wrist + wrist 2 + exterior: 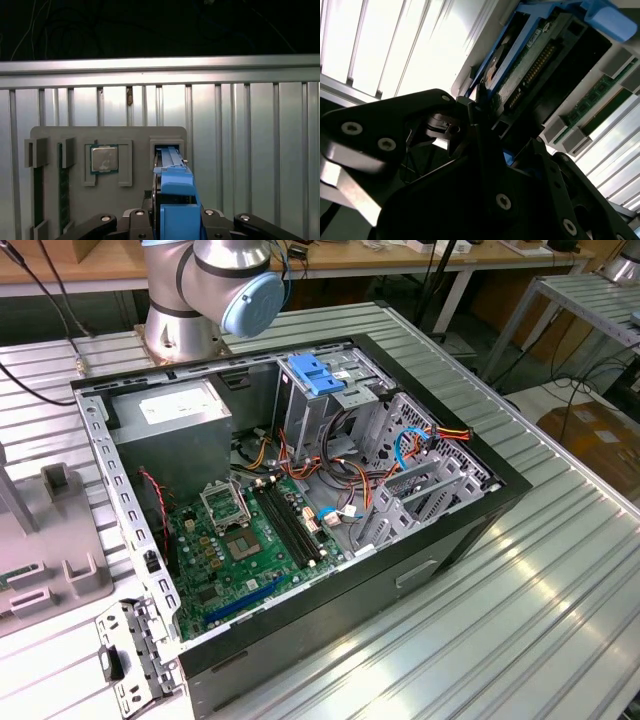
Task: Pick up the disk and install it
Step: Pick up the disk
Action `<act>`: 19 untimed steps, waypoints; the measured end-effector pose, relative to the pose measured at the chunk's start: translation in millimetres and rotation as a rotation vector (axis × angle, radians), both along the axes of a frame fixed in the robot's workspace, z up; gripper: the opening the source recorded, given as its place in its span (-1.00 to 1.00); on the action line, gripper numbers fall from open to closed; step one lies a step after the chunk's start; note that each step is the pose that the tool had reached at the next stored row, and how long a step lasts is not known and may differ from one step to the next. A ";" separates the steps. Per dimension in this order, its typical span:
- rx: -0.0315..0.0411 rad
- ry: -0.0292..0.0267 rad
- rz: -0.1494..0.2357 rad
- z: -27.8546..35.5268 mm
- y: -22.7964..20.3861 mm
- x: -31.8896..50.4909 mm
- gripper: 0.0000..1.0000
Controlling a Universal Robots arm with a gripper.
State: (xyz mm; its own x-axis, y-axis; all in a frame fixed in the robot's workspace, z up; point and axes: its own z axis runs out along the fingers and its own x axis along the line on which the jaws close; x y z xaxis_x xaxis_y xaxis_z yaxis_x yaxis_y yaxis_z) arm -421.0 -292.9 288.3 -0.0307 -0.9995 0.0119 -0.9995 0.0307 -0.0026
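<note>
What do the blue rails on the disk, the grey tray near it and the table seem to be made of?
The blue rails of the disk look like moulded plastic: even colour, soft sheen. The grey tray is probably plastic too, matte, with moulded pockets. The table looks like ribbed metal, likely aluminium: silvery, with bright reflections.

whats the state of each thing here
computer case: on its side, panel off
blue clip: on the case's drive cage
disk: on edge in a slot of the grey tray
chip: lying flat in its tray recess
pincer: astride the disk, grip unclear
</note>
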 end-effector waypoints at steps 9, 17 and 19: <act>0.0000 0.0000 0.000 3.5 0.0 0.0 -0.27; 0.0003 -0.0001 0.000 4.8 0.5 0.1 -0.27; 0.0003 0.0000 0.000 5.6 0.5 0.0 -0.27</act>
